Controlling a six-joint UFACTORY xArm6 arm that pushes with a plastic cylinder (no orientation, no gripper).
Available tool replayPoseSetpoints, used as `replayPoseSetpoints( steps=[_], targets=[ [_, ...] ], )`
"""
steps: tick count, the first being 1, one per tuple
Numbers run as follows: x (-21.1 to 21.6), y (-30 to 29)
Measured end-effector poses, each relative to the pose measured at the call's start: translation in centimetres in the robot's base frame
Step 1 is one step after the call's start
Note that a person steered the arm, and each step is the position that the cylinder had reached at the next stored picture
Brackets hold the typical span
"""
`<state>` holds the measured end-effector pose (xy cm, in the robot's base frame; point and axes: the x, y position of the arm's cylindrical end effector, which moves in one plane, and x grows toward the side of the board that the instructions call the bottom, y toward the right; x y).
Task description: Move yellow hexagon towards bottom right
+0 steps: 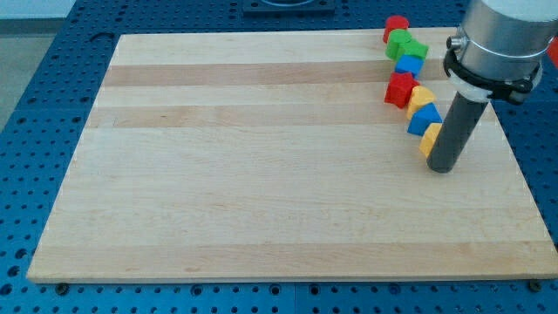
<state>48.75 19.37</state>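
Eight blocks chained at the worktop's upper right, my tip at the near end.
My tip is a bare rod, no claw, so no claw state can be told; the near yellow block, likely the hexagon, touches its left side, half hidden. Beyond: blue block, second yellow block, red block, second blue block, green star, green block, second red block: two per colour.

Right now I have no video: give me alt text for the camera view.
My tip rests on the wooden board just right of a yellow block, the lowest in a curving chain at the view's upper right. Above it: blue block, yellow, red, blue, two green, red.
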Motion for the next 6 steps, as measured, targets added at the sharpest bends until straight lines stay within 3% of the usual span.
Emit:
replayPoseSetpoints(
  steps=[2,3,4,5,6],
  targets=[
    [7.7,3.9],
    [6.2,8.8],
    [0.5,11.0],
    [-5.1,11.3],
    [-7.9,9.2]
  ],
)
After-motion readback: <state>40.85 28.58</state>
